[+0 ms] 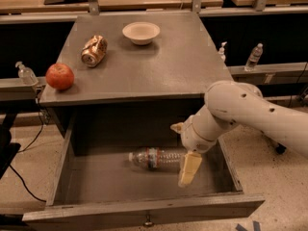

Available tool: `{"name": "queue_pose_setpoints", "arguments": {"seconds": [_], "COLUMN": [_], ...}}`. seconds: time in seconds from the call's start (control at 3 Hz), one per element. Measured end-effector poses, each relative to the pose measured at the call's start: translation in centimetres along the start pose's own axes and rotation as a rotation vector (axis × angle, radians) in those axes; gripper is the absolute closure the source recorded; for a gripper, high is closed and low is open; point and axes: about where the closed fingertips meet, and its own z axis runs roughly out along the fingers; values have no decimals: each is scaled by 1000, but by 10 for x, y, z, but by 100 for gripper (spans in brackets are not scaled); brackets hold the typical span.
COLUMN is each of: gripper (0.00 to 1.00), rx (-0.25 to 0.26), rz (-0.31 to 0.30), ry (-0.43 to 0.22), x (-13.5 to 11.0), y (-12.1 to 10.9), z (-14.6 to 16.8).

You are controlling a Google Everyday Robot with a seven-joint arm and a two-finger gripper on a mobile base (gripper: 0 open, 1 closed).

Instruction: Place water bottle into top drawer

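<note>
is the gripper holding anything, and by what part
Nothing is held: the gripper is open, fingers spread near the right end of the water bottle, which lies in the top drawer.

We count one gripper, hanging over the right part of the one open drawer, its two fingers spread apart. In that drawer we count one water bottle. On the one table we count one can, one apple and one bowl. Pump dispensers come to two: the left dispenser and the right dispenser. Near the right one we count one small bottle. The drawer front bears one knob.
</note>
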Motion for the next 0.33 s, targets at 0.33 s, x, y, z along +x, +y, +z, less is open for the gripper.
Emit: {"name": "queue_pose_setpoints", "arguments": {"seconds": [0.33], "gripper": [0], "rx": [-1], "rz": [4], "ry": [0], "x": [1], "y": [1], "z": [0]}}
